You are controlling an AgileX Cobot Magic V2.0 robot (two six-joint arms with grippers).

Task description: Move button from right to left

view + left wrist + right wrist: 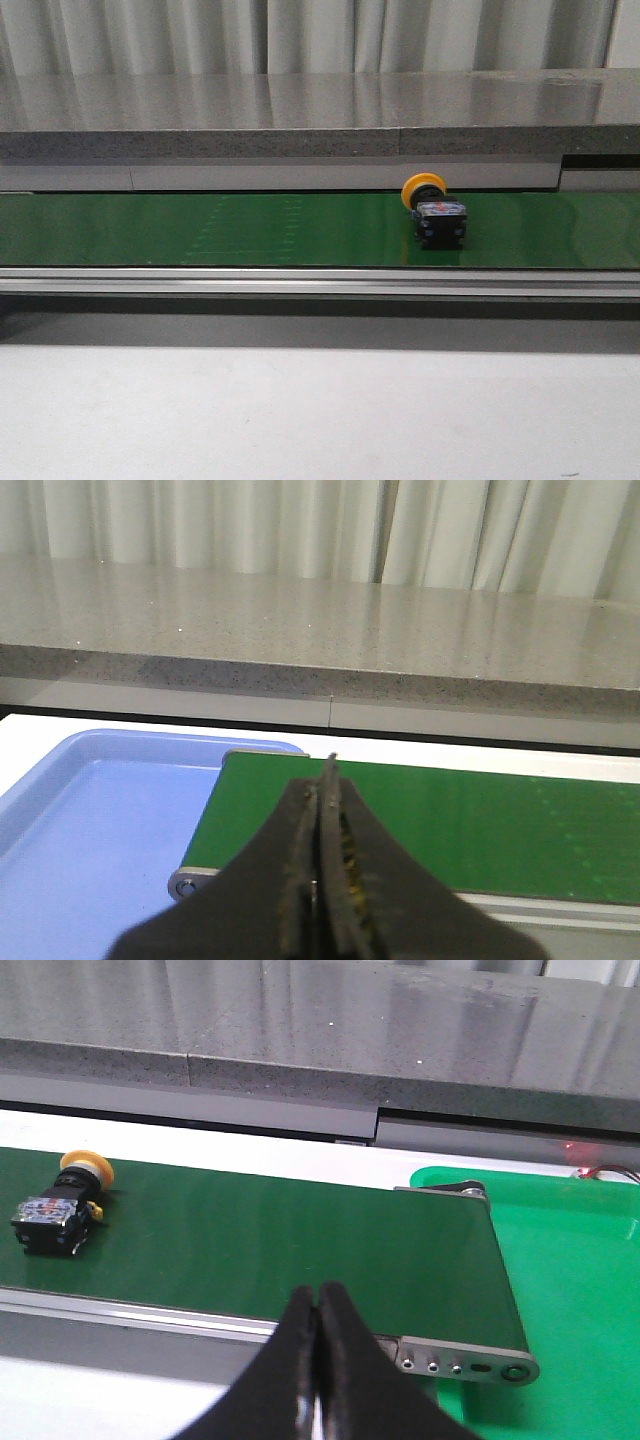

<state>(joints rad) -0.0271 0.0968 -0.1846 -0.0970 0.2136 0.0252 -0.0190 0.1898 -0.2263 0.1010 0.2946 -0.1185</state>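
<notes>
One button (432, 210) is lying on its side on the green belt surface (250, 230), right of the middle and close to the far edge, its yellow cap pointing toward the far edge and its dark body toward the near edge. Both claws are sitting pinched shut and empty. I'd say the right claw (318, 1305) is nearer; the left claw (322, 810) is hanging by the belt's left end, beside a blue tray (90, 810).

black tapered claw (318, 1305) fingers

Matt green belt (250, 230); polished speckled stone counter (300, 110).
</notes>
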